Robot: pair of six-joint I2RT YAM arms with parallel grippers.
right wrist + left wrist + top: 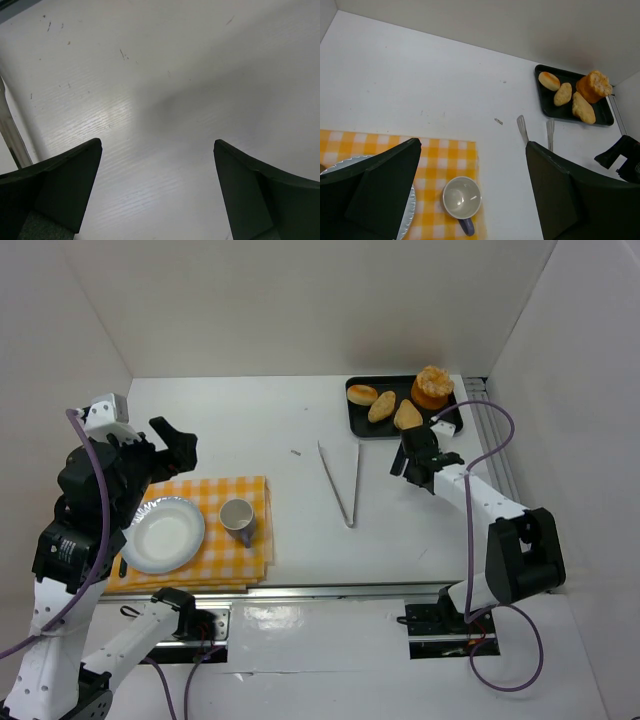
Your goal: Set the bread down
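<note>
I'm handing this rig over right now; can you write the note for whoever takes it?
Left gripper: open, empty, raised near the yellow checked cloth.
Right gripper: open, empty, over bare table beside the black tray.
The small golden-tan wedge of bread lies on that tray, untouched.
Done: nothing.
Left: pick up the bread and place it, probably on the white plate.

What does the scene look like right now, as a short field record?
bread: wedge on black tray, untouched
also on tray: round bun, oval roll, tall orange pastry
plate: on checked cloth, cup beside it
tongs: flat on table between cloth and tray
left pincer: open, raised over the cloth
right pincer: open, over bare table
</note>
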